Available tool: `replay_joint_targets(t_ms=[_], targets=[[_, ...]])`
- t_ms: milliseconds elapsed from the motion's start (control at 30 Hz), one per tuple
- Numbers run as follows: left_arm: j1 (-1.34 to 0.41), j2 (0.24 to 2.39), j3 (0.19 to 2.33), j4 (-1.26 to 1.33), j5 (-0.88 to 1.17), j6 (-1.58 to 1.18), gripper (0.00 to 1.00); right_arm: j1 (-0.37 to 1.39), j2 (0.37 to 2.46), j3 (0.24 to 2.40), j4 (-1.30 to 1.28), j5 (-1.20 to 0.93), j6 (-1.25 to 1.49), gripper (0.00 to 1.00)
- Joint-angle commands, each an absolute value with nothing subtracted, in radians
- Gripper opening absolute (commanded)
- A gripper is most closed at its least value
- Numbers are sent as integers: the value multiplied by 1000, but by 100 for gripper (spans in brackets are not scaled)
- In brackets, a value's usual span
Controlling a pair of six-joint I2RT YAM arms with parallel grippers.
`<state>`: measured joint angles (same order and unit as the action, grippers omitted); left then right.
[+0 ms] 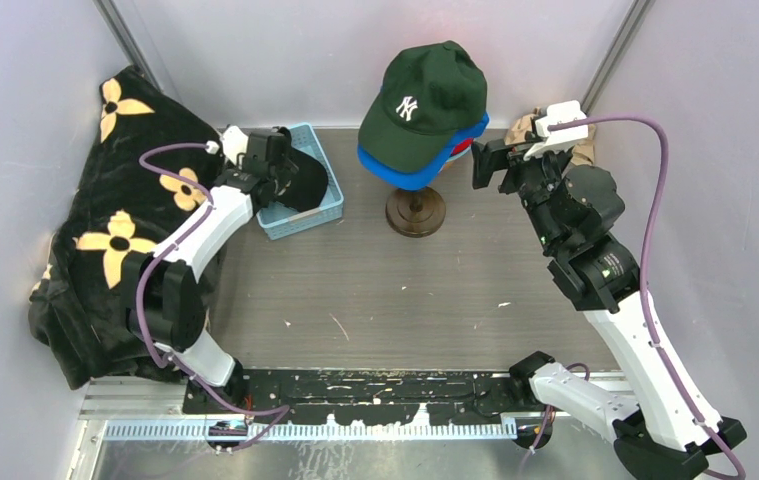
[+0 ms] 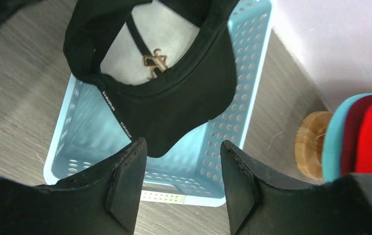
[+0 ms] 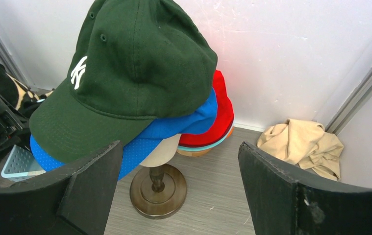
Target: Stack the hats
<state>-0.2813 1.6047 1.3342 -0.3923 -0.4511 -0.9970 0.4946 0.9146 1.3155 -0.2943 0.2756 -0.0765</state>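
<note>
One green cap (image 1: 425, 95), one blue cap (image 3: 174, 132), one black cap (image 2: 174, 98), one red hat (image 3: 221, 112), one teal hat (image 2: 334, 142), one basket (image 2: 252, 98)

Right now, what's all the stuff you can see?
stand: 1, brown, far middle
basket: 1, light blue, left of stand
green NY cap: 1, dark green, topmost on stand
blue cap: 1, blue, under it
red hat: 1, red, lower down
teal hat: 1, teal, beneath red hat
black cap: 1, black, in basket
beige cloth: 1, beige, far-right corner
flowered cloth: 1, black-gold, left side
left gripper: 1, black, open by black cap
right gripper: 1, black, open facing stand
</note>
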Motion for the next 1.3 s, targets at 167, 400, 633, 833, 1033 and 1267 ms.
replay_joint_targets(t_ms=[167,400,633,833,1033,1267], targets=[[-271,1641,1244,-343,-454,-1075,57,492,914,1296,-220,308,-93,92],[-255,1670,1218,-310,-463,-1075,57,492,916,1286,-219,312,-90,92],[-223,1707,1203,-279,-455,-1083,56,492,925,1287,-219,319,-95,92],[-183,1743,1201,-233,-436,-1080,56,492,944,1290,-219,321,-95,92],[-149,1813,1237,-207,-400,-1073,53,492,964,1295,-219,327,-97,92],[-132,1853,1243,-121,-368,-1085,10,493,982,1301,-224,328,-98,92]])
